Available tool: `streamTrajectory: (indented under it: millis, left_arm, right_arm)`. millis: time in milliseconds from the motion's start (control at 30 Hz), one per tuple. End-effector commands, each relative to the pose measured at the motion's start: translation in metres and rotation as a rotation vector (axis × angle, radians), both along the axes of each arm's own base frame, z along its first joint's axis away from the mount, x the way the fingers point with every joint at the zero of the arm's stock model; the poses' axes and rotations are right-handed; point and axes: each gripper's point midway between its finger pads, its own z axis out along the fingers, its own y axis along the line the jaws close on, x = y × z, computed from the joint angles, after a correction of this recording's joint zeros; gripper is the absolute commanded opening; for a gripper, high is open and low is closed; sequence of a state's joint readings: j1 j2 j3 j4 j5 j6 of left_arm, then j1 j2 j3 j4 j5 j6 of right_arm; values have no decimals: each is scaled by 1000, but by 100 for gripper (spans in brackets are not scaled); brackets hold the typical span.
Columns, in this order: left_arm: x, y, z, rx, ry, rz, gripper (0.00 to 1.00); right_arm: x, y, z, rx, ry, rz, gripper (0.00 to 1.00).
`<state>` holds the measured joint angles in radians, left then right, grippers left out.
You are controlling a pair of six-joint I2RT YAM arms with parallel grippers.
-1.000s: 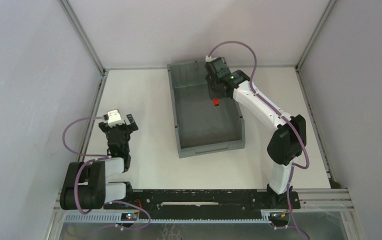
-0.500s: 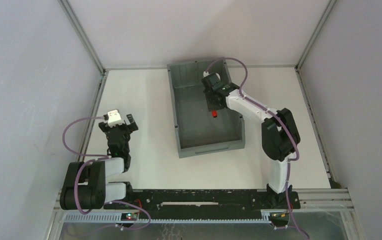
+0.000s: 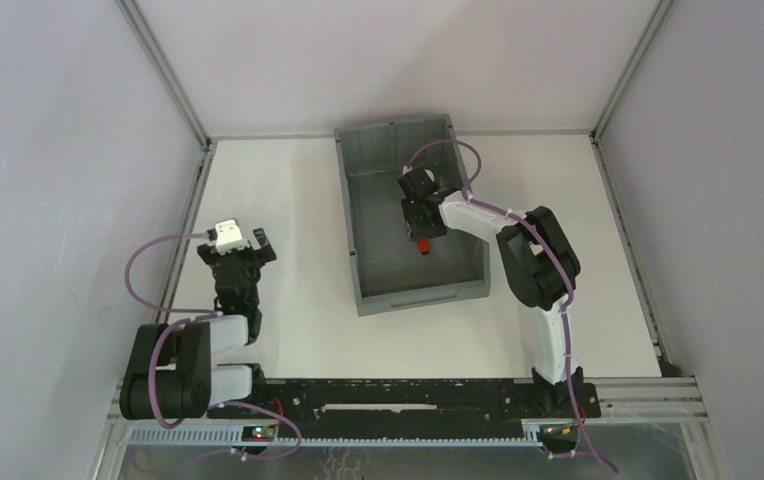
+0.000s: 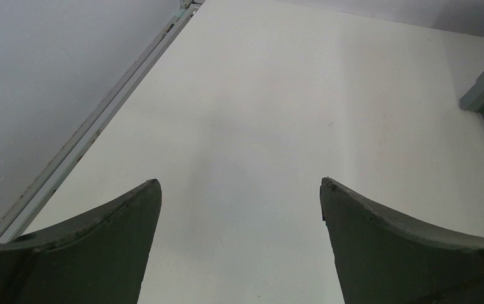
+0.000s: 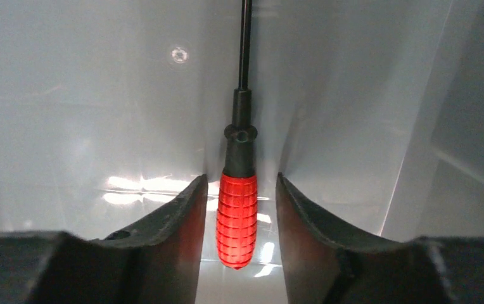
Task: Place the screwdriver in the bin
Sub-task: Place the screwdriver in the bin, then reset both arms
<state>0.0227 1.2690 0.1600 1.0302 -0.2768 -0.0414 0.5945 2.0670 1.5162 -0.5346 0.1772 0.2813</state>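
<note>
The right gripper [image 5: 241,180], lowered deep into the large rectangular grey plastic bin [image 3: 420,296], has just eased its jaws slightly apart, loosing the small red-handled screwdriver [image 5: 237,221] between them, mid-bin, so delivery looks done.

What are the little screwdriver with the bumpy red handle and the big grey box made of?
The small red-handled screwdriver: ridged handle glows slightly, so probably translucent plastic; thin black shaft looks like dark metal, but that's a guess. The big grey rectangular bin: smooth moulded plastic, it seems, since its floor shines with glare.
</note>
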Motion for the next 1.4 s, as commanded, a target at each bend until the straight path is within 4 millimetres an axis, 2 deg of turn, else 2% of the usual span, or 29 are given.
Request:
streamTrajectory:
  millis: [0, 100, 300, 567, 700, 833, 967, 1367]
  left_arm:
    - [9, 2, 23, 19, -63, -1, 100]
    - [9, 2, 23, 19, -63, -1, 100]
    - [9, 2, 23, 19, -64, -2, 100]
    - [9, 2, 23, 18, -63, -1, 100]
    - [9, 2, 23, 19, -63, -1, 100]
    - [9, 2, 23, 19, -63, -2, 100]
    - [9, 2, 23, 18, -63, -1, 100]
    - [9, 2, 23, 19, -63, -2, 100]
  right_arm:
    - [7, 9, 11, 35, -47, -10, 57]
    - [7, 9, 17, 39, -59, -5, 75]
    - [6, 11, 29, 47, -82, 3, 99]
    - [5, 15, 48, 49, -109, 8, 100]
    - [6, 18, 69, 55, -126, 13, 100]
    - [10, 19, 107, 67, -165, 19, 100]
    - [13, 23, 153, 99, -219, 32, 100]
    - [17, 16, 290, 154, -406, 46, 100]
